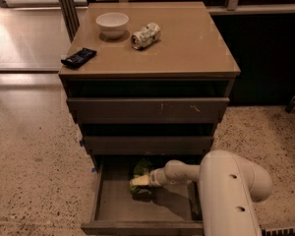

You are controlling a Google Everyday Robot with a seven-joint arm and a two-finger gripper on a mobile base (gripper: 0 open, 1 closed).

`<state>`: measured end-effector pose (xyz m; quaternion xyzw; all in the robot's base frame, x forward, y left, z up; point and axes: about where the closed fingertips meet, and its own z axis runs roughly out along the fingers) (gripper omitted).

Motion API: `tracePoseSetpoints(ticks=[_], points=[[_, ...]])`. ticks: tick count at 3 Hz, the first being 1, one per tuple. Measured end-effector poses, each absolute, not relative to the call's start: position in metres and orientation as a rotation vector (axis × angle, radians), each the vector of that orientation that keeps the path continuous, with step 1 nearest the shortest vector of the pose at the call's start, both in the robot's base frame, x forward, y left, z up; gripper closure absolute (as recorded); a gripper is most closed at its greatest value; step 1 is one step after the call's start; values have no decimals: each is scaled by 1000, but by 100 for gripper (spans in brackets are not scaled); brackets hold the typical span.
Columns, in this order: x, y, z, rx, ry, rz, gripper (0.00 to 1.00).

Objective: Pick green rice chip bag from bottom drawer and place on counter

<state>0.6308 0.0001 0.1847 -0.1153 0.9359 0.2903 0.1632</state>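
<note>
The bottom drawer (pixel 115 208) is pulled open under two shallower drawers. The green rice chip bag (pixel 142 167) lies crinkled at the back of it, partly under the drawer above. My gripper (pixel 138 181) reaches in from the right, low inside the drawer, with its pale tip right at the front edge of the bag. Part of the bag is hidden behind the gripper. The tan counter (pixel 187 38) is the cabinet's top, well above the gripper.
On the counter stand a white bowl (pixel 112 22), a crushed silver-white can (pixel 145 35) and a small black wrapper (pixel 78 57) at the left edge. My white arm (pixel 231 191) fills the lower right. Speckled floor surrounds the cabinet.
</note>
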Motion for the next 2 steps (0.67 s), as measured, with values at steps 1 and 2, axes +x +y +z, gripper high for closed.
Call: tracePoseSetpoints(ticks=[1,2], points=[[635,5,173,-320,2681,812,0],[638,12,159,-314,2691,808,0]])
